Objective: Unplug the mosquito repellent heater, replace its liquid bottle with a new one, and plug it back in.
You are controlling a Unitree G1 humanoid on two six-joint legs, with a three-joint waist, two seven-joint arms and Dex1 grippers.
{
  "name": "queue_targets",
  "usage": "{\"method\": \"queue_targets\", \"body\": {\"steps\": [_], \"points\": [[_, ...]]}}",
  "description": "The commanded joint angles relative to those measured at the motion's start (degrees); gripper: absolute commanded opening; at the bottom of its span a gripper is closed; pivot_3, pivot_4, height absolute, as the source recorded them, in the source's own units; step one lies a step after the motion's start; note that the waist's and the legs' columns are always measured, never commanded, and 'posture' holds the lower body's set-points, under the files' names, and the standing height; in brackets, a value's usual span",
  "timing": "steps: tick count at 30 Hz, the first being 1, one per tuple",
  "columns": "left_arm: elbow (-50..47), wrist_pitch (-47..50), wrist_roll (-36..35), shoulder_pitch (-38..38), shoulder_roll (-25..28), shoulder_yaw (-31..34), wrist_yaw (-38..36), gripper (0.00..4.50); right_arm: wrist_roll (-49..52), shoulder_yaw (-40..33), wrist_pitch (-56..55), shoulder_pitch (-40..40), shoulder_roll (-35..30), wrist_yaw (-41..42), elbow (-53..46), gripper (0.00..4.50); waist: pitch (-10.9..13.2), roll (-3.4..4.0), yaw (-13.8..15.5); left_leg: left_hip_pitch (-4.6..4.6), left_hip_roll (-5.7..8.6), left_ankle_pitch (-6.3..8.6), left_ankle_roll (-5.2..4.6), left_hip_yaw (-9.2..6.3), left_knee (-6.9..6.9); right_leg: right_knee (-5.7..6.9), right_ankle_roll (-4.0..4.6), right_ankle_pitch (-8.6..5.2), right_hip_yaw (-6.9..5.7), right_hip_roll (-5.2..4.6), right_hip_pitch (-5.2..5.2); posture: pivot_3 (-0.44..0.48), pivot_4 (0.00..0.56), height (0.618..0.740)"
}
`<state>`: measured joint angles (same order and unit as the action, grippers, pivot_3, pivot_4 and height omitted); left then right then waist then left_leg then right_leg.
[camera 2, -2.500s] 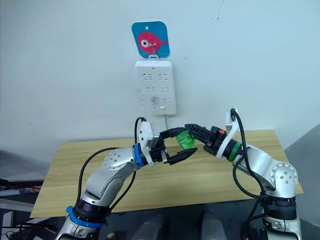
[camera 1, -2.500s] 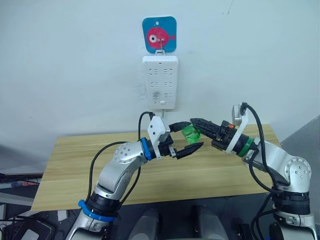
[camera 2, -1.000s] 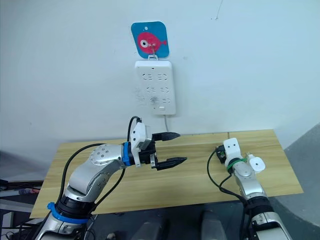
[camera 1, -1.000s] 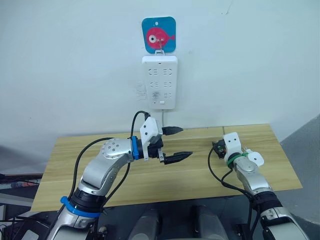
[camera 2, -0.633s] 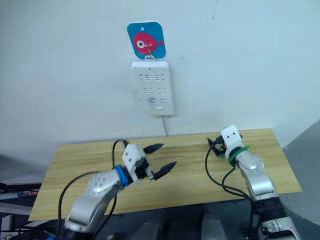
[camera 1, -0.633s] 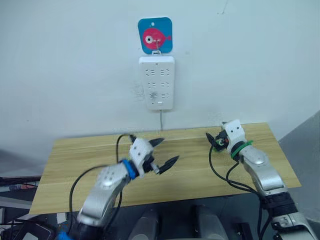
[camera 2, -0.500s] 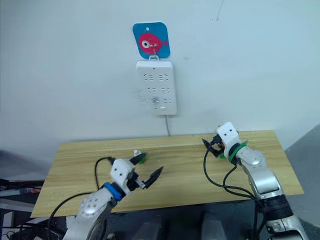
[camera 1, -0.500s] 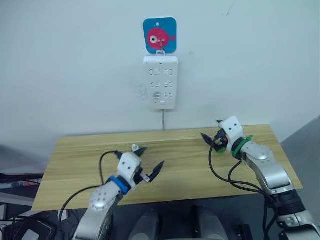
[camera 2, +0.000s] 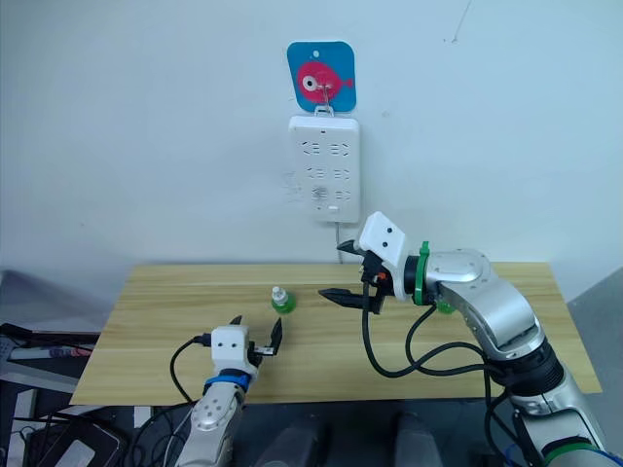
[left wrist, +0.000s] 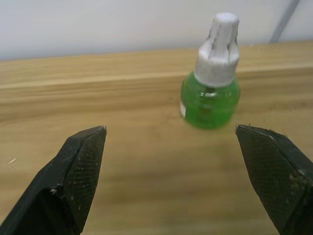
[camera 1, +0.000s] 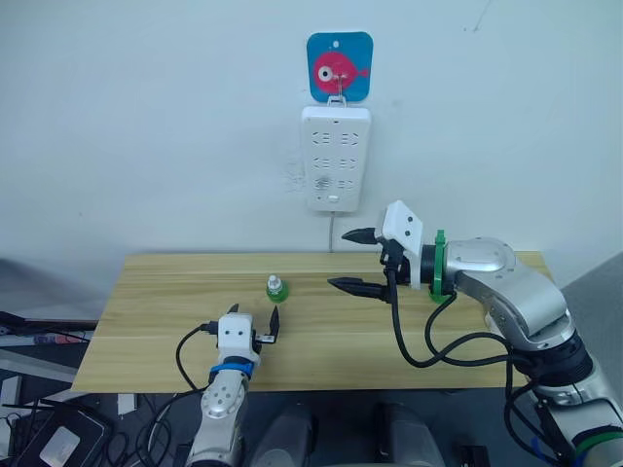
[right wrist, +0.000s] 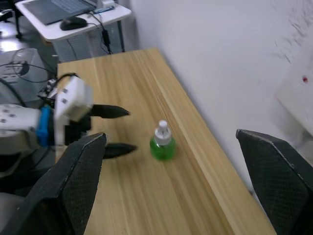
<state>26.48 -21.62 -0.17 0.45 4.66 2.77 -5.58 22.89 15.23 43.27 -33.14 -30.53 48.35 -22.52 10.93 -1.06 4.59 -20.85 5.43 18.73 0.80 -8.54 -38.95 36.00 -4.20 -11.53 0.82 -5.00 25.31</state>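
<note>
Both your left gripper [camera 1: 255,326] and right gripper [camera 1: 350,261] are hanging spread wide, holding nothing; the green bottle [camera 1: 277,286] is standing alone on the bench [camera 1: 146,311], so nearly everything is waiting.

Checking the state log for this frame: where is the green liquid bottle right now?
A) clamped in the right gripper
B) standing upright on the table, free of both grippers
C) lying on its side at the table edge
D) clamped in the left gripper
B: the green liquid bottle stands upright on the wooden table, with the left gripper and the right gripper both open and apart from it.
</note>
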Motion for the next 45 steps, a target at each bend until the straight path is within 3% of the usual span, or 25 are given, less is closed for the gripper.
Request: {"method": "queue_targets", "body": {"steps": [1,9,16,19,25,31,33,35,39,45], "points": [[7.83,-4.78,-0.77,-4.78,-0.59,0.45,-0.71,4.5,3.75,0.29,3.35,-4.75,1.19,1.62,-3.92,4.44,0.14,0.03,-0.06,0.0,0.0,0.0,0.0,0.0,0.0,0.01,0.0,0.0,0.01,-0.01,0.01,0.157,0.253,0.74],[20.48,-10.0,-0.77,-13.4,-0.7,0.79,-1.3,4.5,5.05,-0.01,5.71,-9.32,2.12,1.61,-1.9,4.44,0.43,-0.12,-0.18,-0.01,0.03,0.0,0.01,-0.08,0.0,0.01,0.0,0.0,-0.04,-0.04,0.01,0.148,0.256,0.74],[26.27,-12.37,-0.05,-16.52,-0.26,0.3,-1.38,4.5,5.49,-0.68,7.03,-10.93,3.58,0.35,-0.8,4.44,0.59,-0.19,-0.28,-0.02,0.02,0.0,0.02,-0.12,0.0,0.01,0.0,0.0,-0.06,-0.06,0.02,0.129,0.249,0.74],[28.14,-12.95,-0.31,-17.85,0.02,0.89,-1.04,3.94,5.75,-0.96,7.85,-10.96,3.94,-0.28,-0.92,4.5,0.65,-0.21,-0.35,-0.02,0.01,0.0,0.02,-0.14,0.0,0.02,0.0,0.0,-0.07,-0.06,0.03,0.124,0.245,0.74],[30.12,-13.21,-0.49,-19.15,-0.11,0.96,-1.47,2.21,6.08,-1.53,8.38,-10.76,3.66,-1.23,-1.17,4.5,0.66,-0.21,-0.48,-0.03,0.03,-0.01,0.03,-0.16,0.01,0.01,0.0,0.0,-0.1,-0.06,0.02,0.123,0.234,0.74],[27.1,-14.87,2.28,-19.15,0.98,-1.43,-1.88,2.19,5.32,-2.45,6.74,-8.41,2.75,-1.11,0.74,4.5,0.65,-0.21,-0.39,-0.04,0.02,-0.02,0.04,-0.18,0.01,0.01,0.0,0.0,-0.1,-0.06,0.03,0.152,0.23,0.74],[19.91,-13.5,2.91,-18.41,2.19,-4.42,-7.21,2.19,4.05,-2.7,3.84,-5.57,0.56,0.36,1.77,4.5,0.67,-0.24,-0.25,-0.05,0.02,-0.02,0.05,-0.19,0.01,0.01,0.0,0.0,-0.12,-0.06,0.03,0.161,0.229,0.74],[7.94,-7.75,-1.02,-17.4,4.67,-8.22,-18.84,2.19,2.3,-2.89,-0.52,-1.63,-1.64,1.64,3.89,4.5,0.72,-0.33,0.11,-0.1,0.05,-0.02,0.05,-0.23,0.01,0.0,0.0,0.0,-0.19,-0.05,0.03,0.177,0.227,0.74],[-14.36,12.06,-11.19,-16.69,14.18,-13.84,-39.28,2.19,-0.11,-3.2,-7.75,2.97,-2.36,1.89,6.79,4.5,0.77,-0.28,-0.26,-0.15,0.08,-0.03,0.06,-0.26,0.01,0.0,0.0,0.0,-0.2,-0.06,0.04,0.194,0.208,0.74],[-24.89,28.74,-20.18,-21.68,23.66,-15.07,-55.53,2.19,0.63,-4.4,-9.14,4.21,1.48,-0.56,5.52,4.5,0.79,-0.15,-1.75,-0.02,-0.09,-0.07,0.14,-0.18,0.08,0.07,0.0,0.0,-0.07,0.15,0.08,0.164,0.176,0.74]]}}
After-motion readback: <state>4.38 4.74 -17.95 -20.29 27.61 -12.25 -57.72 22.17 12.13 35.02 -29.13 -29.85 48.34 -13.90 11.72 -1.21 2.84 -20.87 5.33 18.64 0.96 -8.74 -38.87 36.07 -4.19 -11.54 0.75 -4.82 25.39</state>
